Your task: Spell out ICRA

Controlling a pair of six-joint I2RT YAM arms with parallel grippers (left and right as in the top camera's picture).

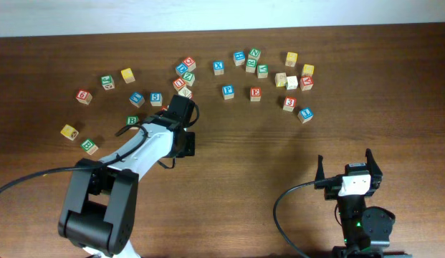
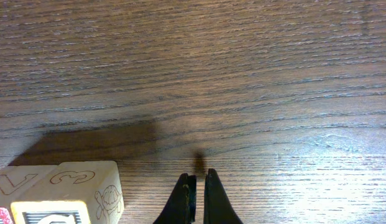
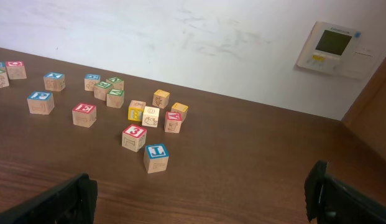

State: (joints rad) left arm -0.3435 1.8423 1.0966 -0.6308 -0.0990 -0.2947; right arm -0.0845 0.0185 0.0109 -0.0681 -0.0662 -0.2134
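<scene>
Small wooden letter cubes lie scattered across the far half of the table. A red-printed A cube [image 1: 306, 82] [image 3: 174, 118] sits in the right cluster, next to yellow-faced cubes [image 1: 308, 69]. The prints for I, C and R are too small to read. My left gripper [image 1: 182, 100] [image 2: 197, 178] hangs low over bare wood by the middle cluster, shut with nothing between its fingers. A pale cube with a "3" and a turtle drawing [image 2: 87, 190] stands just to its left. My right gripper [image 1: 345, 163] [image 3: 199, 193] rests open and empty at the near right.
A red E cube [image 1: 255, 93] [image 3: 84, 113], a blue P cube [image 1: 228, 91], a red 3 cube [image 3: 134, 135] and a blue T cube [image 3: 156, 155] lie between the clusters. More cubes sit far left [image 1: 83, 96]. A white wall with a control panel [image 3: 332, 46] is behind the table.
</scene>
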